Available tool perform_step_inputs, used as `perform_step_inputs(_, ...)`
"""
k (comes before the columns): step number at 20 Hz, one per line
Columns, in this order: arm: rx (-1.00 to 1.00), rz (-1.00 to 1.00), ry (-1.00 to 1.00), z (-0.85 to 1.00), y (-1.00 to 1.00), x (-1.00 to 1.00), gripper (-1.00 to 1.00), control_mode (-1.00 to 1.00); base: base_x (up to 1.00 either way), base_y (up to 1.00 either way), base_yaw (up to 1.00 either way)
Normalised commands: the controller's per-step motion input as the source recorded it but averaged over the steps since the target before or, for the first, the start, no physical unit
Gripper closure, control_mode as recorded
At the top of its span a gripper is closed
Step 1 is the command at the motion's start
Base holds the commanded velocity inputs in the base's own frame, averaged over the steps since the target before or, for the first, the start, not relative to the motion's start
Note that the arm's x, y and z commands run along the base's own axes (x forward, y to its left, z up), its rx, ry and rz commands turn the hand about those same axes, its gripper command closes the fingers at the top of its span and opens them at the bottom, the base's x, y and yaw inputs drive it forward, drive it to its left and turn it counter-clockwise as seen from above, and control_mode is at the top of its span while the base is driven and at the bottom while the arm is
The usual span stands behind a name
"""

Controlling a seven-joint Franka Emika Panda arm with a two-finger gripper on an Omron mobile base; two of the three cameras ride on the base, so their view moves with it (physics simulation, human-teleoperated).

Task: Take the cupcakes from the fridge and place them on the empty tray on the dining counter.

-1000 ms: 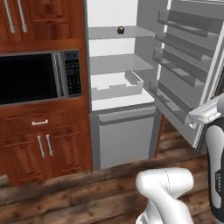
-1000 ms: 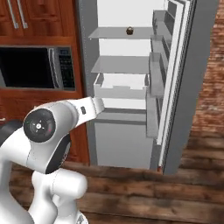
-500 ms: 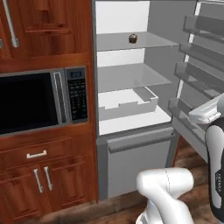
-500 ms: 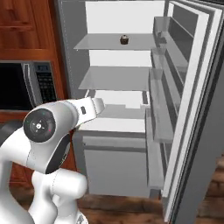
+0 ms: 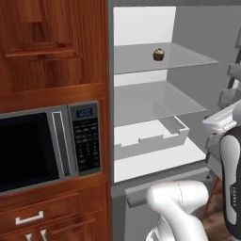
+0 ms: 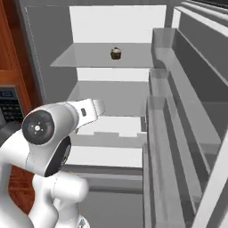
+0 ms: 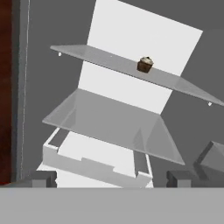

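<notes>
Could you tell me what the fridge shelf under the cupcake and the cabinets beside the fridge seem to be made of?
The shelf looks like glass: thin, grey, translucent, the white back wall showing through. The cabinets look like reddish-brown wood with a smooth, slightly glossy finish and visible grain.

The arm (image 6: pixel 49 133) rises bent at the elbow, its forearm reaching forward; the gripper (image 7: pixel 111 178) stands wide open and empty, one fingertip higher than the other.

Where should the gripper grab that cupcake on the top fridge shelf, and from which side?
Probably around the dark base of the cupcake, coming in level from the open front. It stands upright near the middle of the glass shelf, with bare shelf on both sides for the open fingers.
</notes>
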Motion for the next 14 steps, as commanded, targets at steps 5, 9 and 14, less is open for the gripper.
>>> perform_step_inputs(5, 0.0, 0.0, 0.0, 0.0, 0.0, 0.0, -1.0, 1.0, 0.96, -0.54, 0.07)
perform_step_inputs(9, 0.0, 0.0, 0.0, 0.0, 0.0, 0.0, -1.0, 1.0, 1.0, -0.15, 0.19)
perform_step_inputs(14, 0.0, 0.0, 0.0, 0.0, 0.0, 0.0, -1.0, 1.0, 0.91, 0.0, 0.12)
